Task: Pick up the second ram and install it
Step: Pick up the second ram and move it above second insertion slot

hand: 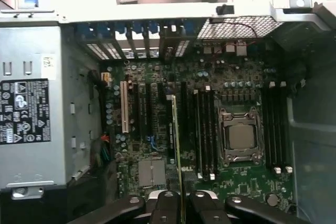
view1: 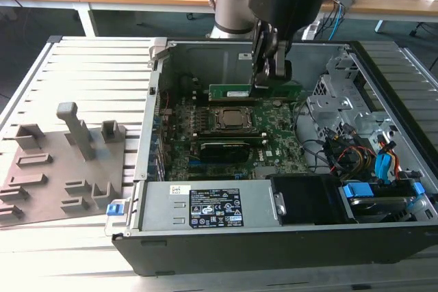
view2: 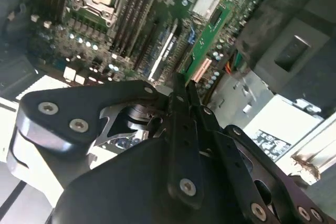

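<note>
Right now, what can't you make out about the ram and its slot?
Grasped part of the ram: the end effector covers it in the exterior view.
Its chips and label: edge-on in the first wrist view.
Which of the slots it's over: ram covers that in the first wrist view; too small in the exterior view.
Part of the motherboard: hidden by the end effector, second wrist view.

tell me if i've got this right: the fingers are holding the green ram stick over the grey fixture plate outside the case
Not quite. The fingers are holding the green ram stick, but inside the open case over the motherboard, not over the grey fixture plate outside it. The exterior view shows this.
</note>
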`<action>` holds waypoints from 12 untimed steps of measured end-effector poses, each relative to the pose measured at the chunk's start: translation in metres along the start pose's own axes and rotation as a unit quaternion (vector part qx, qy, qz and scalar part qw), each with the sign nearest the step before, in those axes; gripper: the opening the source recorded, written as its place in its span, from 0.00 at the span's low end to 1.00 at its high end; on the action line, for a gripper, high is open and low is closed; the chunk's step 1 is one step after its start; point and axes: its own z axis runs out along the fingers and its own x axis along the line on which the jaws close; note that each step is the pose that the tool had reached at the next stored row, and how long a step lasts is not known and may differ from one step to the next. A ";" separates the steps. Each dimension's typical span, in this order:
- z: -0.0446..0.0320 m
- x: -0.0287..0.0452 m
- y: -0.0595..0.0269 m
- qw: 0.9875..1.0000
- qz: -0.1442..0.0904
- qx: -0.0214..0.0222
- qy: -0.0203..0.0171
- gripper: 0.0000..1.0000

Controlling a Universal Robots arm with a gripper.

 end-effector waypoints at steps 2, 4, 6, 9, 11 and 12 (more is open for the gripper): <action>0.0037 -0.0060 -0.0025 1.000 0.000 -0.001 0.000 0.14; 0.0092 -0.0106 -0.0075 1.000 0.000 -0.003 0.000 0.14; 0.0143 -0.0126 -0.0113 1.000 0.000 -0.004 0.000 0.14; 0.0191 -0.0134 -0.0144 1.000 0.000 -0.006 0.001 0.14; 0.0225 -0.0133 -0.0159 1.000 0.000 -0.006 0.001 0.14; 0.0246 -0.0134 -0.0168 1.000 0.000 -0.006 0.001 0.14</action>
